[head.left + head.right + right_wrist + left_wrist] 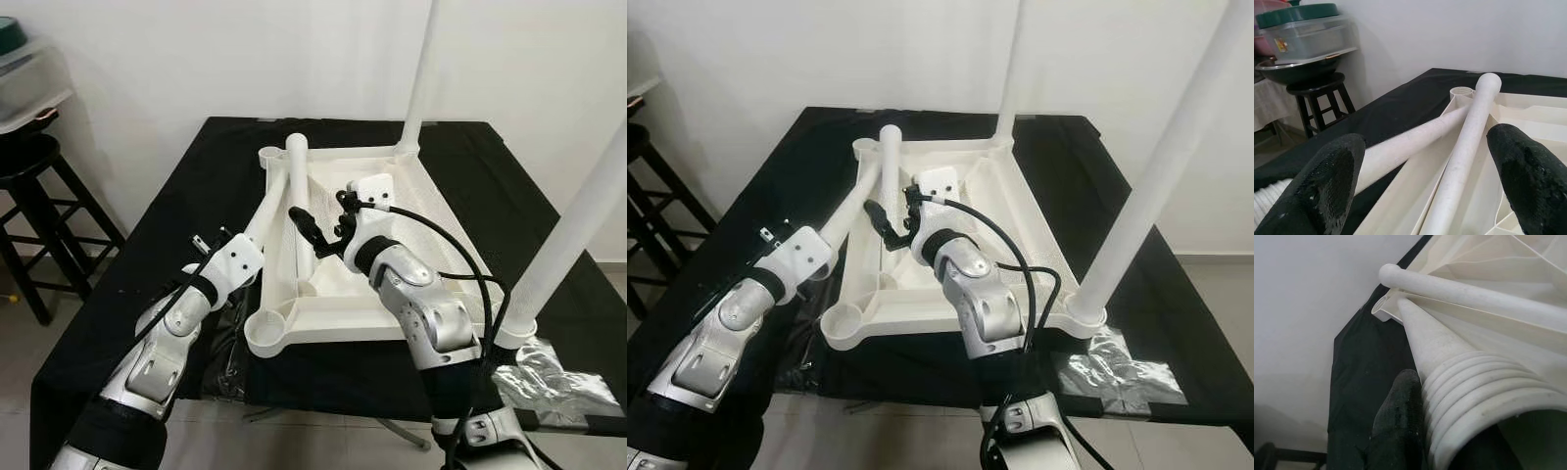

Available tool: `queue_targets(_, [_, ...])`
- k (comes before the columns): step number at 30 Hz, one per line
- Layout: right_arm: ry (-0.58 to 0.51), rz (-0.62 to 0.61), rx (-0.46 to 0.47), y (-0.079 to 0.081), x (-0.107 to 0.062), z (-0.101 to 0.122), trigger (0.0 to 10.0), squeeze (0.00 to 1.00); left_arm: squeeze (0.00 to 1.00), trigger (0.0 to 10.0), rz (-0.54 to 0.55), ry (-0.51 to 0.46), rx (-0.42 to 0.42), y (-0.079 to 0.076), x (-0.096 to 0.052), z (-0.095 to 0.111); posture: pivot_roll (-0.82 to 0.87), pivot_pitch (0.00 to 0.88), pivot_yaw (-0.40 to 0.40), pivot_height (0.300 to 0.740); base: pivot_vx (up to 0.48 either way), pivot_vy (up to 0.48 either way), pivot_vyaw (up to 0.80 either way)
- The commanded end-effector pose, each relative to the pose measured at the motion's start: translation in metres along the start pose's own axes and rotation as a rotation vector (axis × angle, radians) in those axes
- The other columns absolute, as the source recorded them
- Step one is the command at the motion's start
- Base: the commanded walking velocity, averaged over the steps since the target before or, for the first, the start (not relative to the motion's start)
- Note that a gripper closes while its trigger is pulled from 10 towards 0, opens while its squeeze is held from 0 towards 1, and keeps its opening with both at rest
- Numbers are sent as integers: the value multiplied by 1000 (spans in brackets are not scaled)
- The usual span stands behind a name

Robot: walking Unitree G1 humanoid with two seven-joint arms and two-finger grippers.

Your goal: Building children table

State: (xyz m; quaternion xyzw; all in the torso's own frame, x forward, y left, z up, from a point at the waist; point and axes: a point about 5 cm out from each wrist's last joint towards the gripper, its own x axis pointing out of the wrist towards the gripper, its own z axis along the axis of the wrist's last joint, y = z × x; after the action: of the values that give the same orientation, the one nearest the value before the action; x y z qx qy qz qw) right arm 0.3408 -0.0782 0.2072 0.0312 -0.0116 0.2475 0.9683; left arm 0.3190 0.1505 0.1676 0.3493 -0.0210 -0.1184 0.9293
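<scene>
The white table top (411,201) lies upside down on the black-covered table. Two white legs stand upright in its right corners, the far one (421,78) and the near one (578,225). My left gripper (247,242) is shut on the threaded end (1479,396) of a loose leg (272,196), whose tip points at the far left socket (269,154). Another loose leg (297,211) lies propped inside the table top, its rounded end up. My right gripper (321,221) hovers open just right of that leg, its fingers (1327,181) spread wide and holding nothing.
The near left socket (265,333) holds no leg. A black stool (34,186) with stacked containers (24,69) stands at the left by the wall. Crumpled clear plastic (549,377) lies at the near right table corner.
</scene>
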Motion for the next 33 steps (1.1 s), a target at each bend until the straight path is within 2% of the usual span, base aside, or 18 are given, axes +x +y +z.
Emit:
queue_targets(1, [-29,-2,24,-2,-3,2,10000,0,0,0,48,-82,-41,12,1,19,-43,32,-15,740,0,0,0])
queue_targets(4, [-54,3,43,-3,-3,6,10000,0,0,0,103,-118,-90,27,-1,28,-42,32,-15,740,0,0,0])
queue_targets(6, [-62,5,51,-3,-3,7,10000,0,0,0,115,-127,-106,31,-1,29,-42,32,-15,740,0,0,0])
queue_targets(7, [-98,24,87,-2,-3,12,10000,0,0,0,161,-156,-146,44,-3,34,-42,32,-15,740,0,0,0])
queue_targets(9, [-109,30,98,-2,-3,14,10000,0,0,0,173,-164,-156,48,-3,35,-42,32,-15,740,0,0,0])
queue_targets(11, [-145,48,125,0,-4,20,10000,0,0,0,210,-193,-167,58,-5,39,-38,28,-15,740,0,0,0])
queue_targets(15, [-197,83,181,2,-5,28,10000,0,0,0,238,-284,-266,73,-10,50,-37,26,-13,740,0,0,0])
queue_targets(16, [-214,94,216,2,-6,30,10000,0,0,0,227,-335,-348,75,-11,56,-36,25,-13,740,0,0,0])
queue_targets(18, [-264,137,345,4,-8,36,10000,0,0,0,163,-448,-573,77,-15,68,-34,23,-12,740,0,0,0])
queue_targets(19, [-264,137,345,4,-8,36,10000,0,0,0,163,-448,-573,77,-15,68,-34,23,-12,740,0,0,0])
queue_targets(21, [-323,205,502,6,-11,43,10000,0,0,0,88,-535,-742,76,-17,76,-28,18,-11,740,0,0,0])
queue_targets(22, [-365,276,586,7,-15,49,10000,0,0,0,46,-557,-784,73,-18,78,-21,13,-10,740,0,0,0])
queue_targets(24, [-419,399,663,11,-22,56,10000,0,0,0,-21,-587,-839,68,-20,80,-18,11,-10,740,0,0,0])
queue_targets(28, [-482,613,674,18,-39,66,10000,0,0,0,-128,-647,-944,60,-26,84,-13,9,-14,740,0,0,0])
queue_targets(33, [-529,749,720,20,-49,73,10000,0,0,0,-243,-692,-1012,52,-32,85,-10,6,-18,740,0,0,0])
